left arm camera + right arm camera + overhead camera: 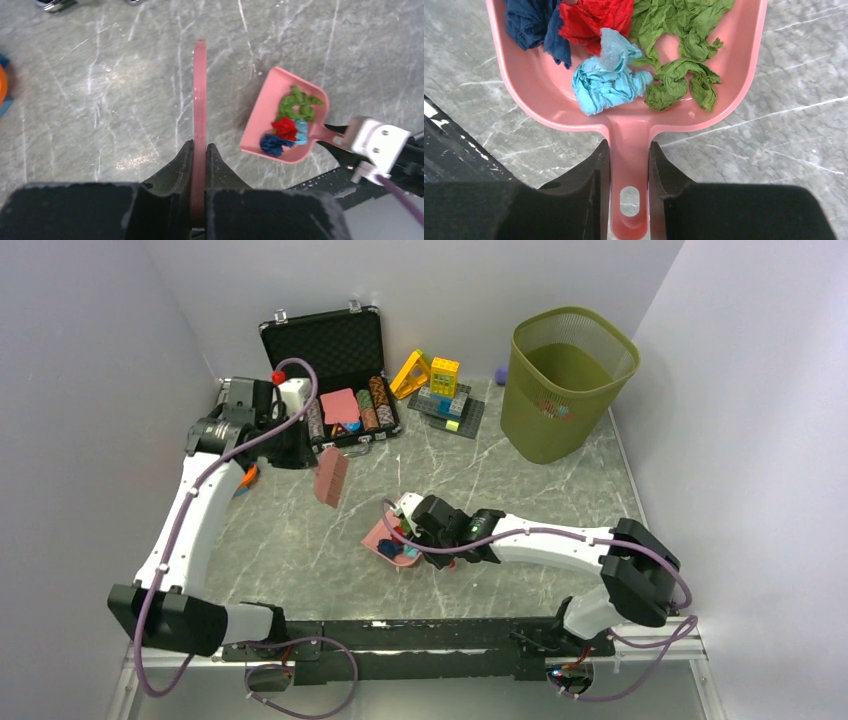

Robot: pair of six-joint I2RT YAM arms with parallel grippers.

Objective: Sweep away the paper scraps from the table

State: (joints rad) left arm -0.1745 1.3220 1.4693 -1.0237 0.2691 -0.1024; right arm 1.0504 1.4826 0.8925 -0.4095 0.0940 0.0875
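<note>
Grey-green marble-patterned table (300, 560), walled in pale panels: the paper scraps (609, 80), crumpled wads of green, red, dark blue and light blue, lay heaped in a pink plastic dustpan (524, 95) near the middle of the surface, slightly toward the near edge. The right gripper (629, 150) had its fingers clamped on either side of the pan's narrow handle. The pan's long axis ran roughly left to right, handle to the right and open mouth to the left. Whether it sat on the table or hung just above could not be told.

To the left, the left gripper (200, 150) pinched a pink hand brush (200, 90) by its handle. The brush stood on edge, its length pointing away from the fingers, apart from the pan's mouth.

The wads looked feather-light, soft and loose. They would likely tumble out if the pan tipped mouth-down or jolted, so the stiff handle seemed the sensible place to hold and the pan best carried level. An olive-green mesh waste bin (565, 380) stood well apart at the far right. An open black case of poker chips (330, 350) and coloured building blocks (445, 390) lined the far side.
</note>
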